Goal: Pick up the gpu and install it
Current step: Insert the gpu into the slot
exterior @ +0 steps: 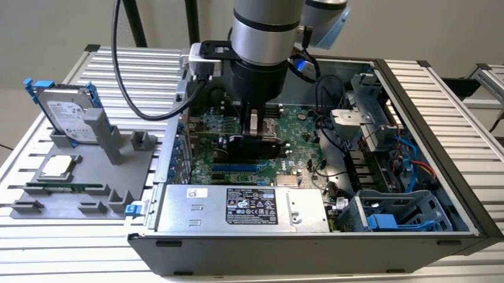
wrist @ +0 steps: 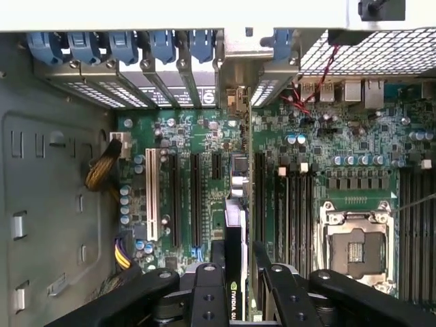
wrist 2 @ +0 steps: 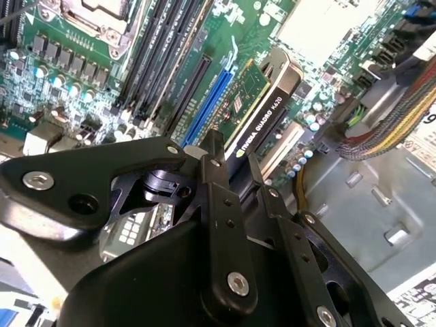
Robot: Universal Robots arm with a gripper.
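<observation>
Black pincer (wrist 2: 235, 170) clamps gpu (wrist 2: 262, 109) — above motherboard (wrist 2: 82, 61).

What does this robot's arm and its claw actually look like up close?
The arm is a thick round tube, silver-grey with a black band, ending in a black cylindrical wrist; a pale blue cap sits on a joint behind it. Thick black cables hang beside it. The gripper is matt black: flat, narrow metal fingers joined by links with silver screw heads.
</observation>
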